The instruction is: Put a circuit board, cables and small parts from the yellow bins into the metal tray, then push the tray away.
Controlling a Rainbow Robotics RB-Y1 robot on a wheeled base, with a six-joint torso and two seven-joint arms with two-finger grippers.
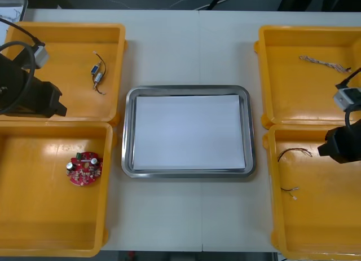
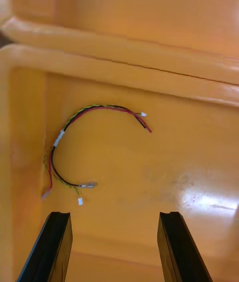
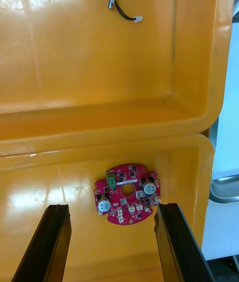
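**Left claw squared to the circuit board; tray not yet loaded**

I am holding my left gripper [image 3: 112,207] above the bins on my left side, with its fingers standing wide apart and gripping nothing. The circuit board [image 3: 127,194] is lying flat on the floor of the near left bin [image 1: 34,216], toward the side that faces the metal tray [image 1: 128,131]. It is sitting just ahead of my fingertips in the wrist view and within the gap between them, though crowding the finger on the tray side. Because the board is round, it is giving me no long axis to align with. I am judging that the move will need a clear shift toward the near side and a small one toward the tray before I go straight down to it.

My right gripper [image 2: 114,215] is hanging over the near right bin [image 1: 321,227], equally wide open and empty. The red and yellow cable [image 2: 59,137] is curving in an arc beyond it, off toward the finger nearest the bin wall.

The tray is sitting between the bins, white inside, with nothing loaded. The board is falling plainly to my left arm, which is the nearer one.
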